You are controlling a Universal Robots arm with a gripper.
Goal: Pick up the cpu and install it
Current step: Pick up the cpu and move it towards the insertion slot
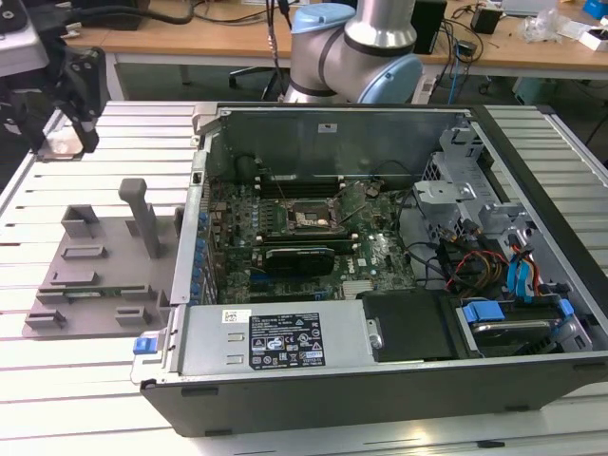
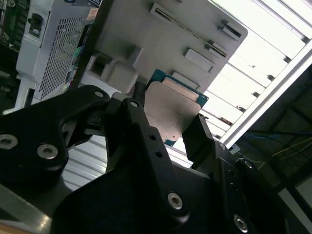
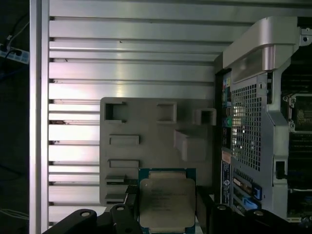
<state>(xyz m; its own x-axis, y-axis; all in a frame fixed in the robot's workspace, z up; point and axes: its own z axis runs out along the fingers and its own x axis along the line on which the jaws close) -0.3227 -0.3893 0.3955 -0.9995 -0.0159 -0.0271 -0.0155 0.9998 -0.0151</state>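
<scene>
The cpu [image 3: 166, 203], a flat square chip with a silver-grey top and a thin blue-green rim, sits between the black fingers of my gripper [image 3: 166, 210], which is shut on it. In the second wrist view the cpu [image 2: 171, 108] is clamped by a finger on each side of my gripper [image 2: 170, 124]. It hangs above the grey holder tray [image 3: 146, 126]. In the exterior view my gripper [image 1: 66, 133] is over the table's far corner at the exterior view's left, away from the open computer case [image 1: 380, 399]. The dark socket frame [image 1: 306, 220] lies on the motherboard inside the case.
The grey holder tray [image 1: 95, 275] with an upright post lies on the slatted aluminium table [image 1: 85, 380], on the exterior view's left of the case. A long black card [image 1: 299, 258] sits just in front of the socket. Cables and drive bays fill the case's right side.
</scene>
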